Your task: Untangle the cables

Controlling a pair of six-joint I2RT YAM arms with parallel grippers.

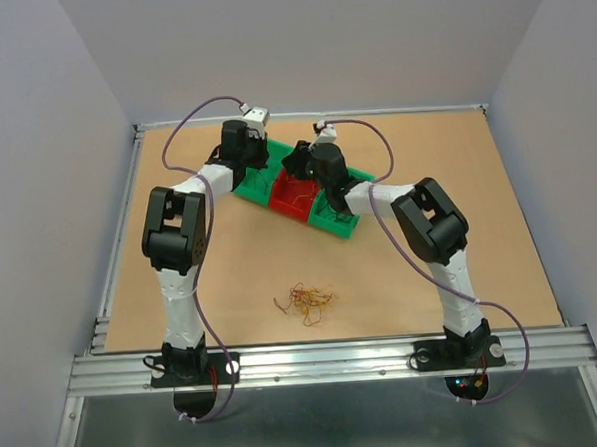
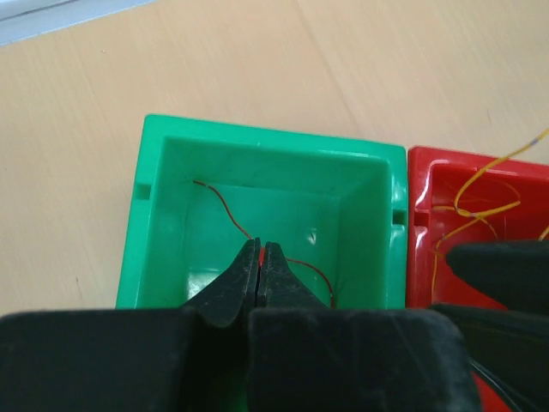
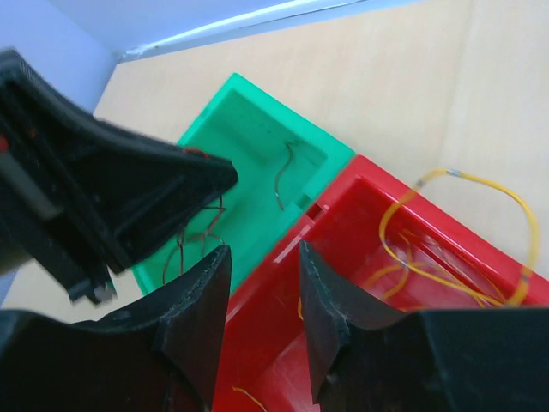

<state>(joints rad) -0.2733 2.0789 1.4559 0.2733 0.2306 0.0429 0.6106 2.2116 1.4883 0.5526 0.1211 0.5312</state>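
Observation:
A loose tangle of thin orange, yellow and red cables (image 1: pixel 308 301) lies on the table near the front. Three bins stand in a row at the back. My left gripper (image 2: pixel 260 251) hangs in the left green bin (image 2: pixel 159 215), shut on a thin red cable (image 2: pixel 225 210) that trails out on both sides of the fingertips. My right gripper (image 3: pixel 263 249) is open over the red bin (image 3: pixel 283 326) with nothing between its fingers. Yellow cables (image 3: pixel 446 276) lie in that bin, and one loop rises over its rim. Dark strands (image 3: pixel 287 172) lie in the green bin (image 3: pixel 257 129).
In the top view, the bins stand as a left green bin (image 1: pixel 252 193), a red bin (image 1: pixel 295 197) and a right green bin (image 1: pixel 341 223). Both arms meet close together above them. The table has a raised frame around it and a metal rail (image 1: pixel 326 360) at the near edge.

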